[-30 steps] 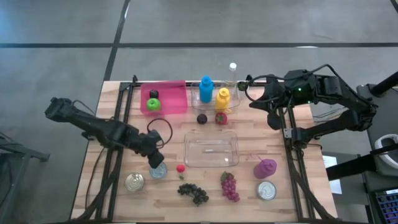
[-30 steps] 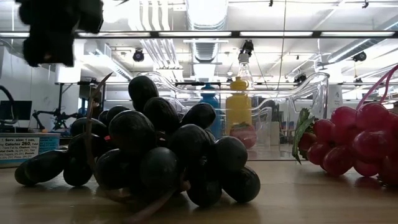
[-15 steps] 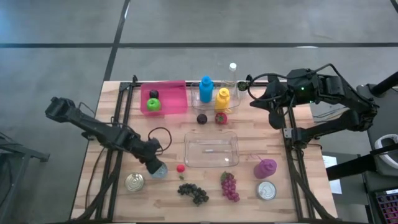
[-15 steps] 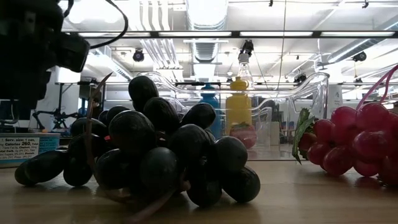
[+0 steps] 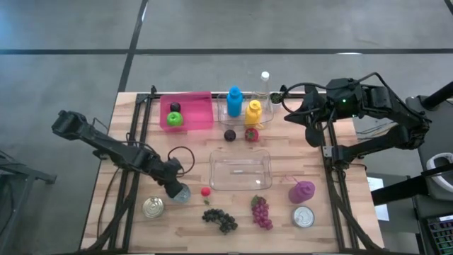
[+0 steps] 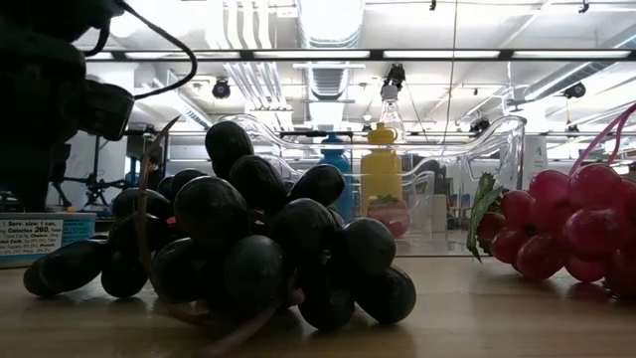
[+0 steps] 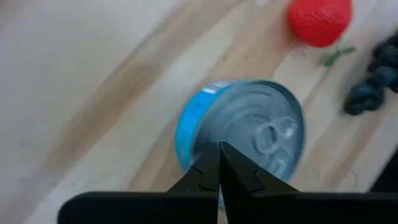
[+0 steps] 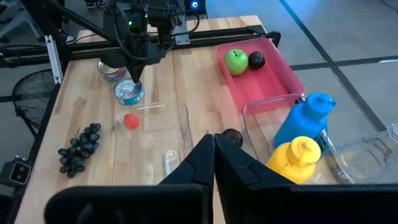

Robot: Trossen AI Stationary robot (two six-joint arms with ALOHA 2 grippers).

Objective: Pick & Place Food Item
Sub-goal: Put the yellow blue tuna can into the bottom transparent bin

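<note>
Left gripper [image 7: 219, 163] clenched, empty, tips over the blue can's [image 7: 245, 127] lid. Strawberry [image 5: 206, 191] on the tabletop [image 5: 283, 152] just beside the can, grapes [image 5: 220, 219] near it. Right gripper [image 8: 214, 152] clenched, raised near the bottles [image 5: 243, 105].

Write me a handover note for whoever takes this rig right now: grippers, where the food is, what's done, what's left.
Left gripper: shut, empty, right over the blue can.
Right gripper: shut, empty, parked high at the table's far right.
Food: small red fruit beside the can, dark grapes and red grapes along the near edge; green apple in the pink bin.
Done: nothing picked, clear tray empty.
Left: open, grasp, place.
</note>
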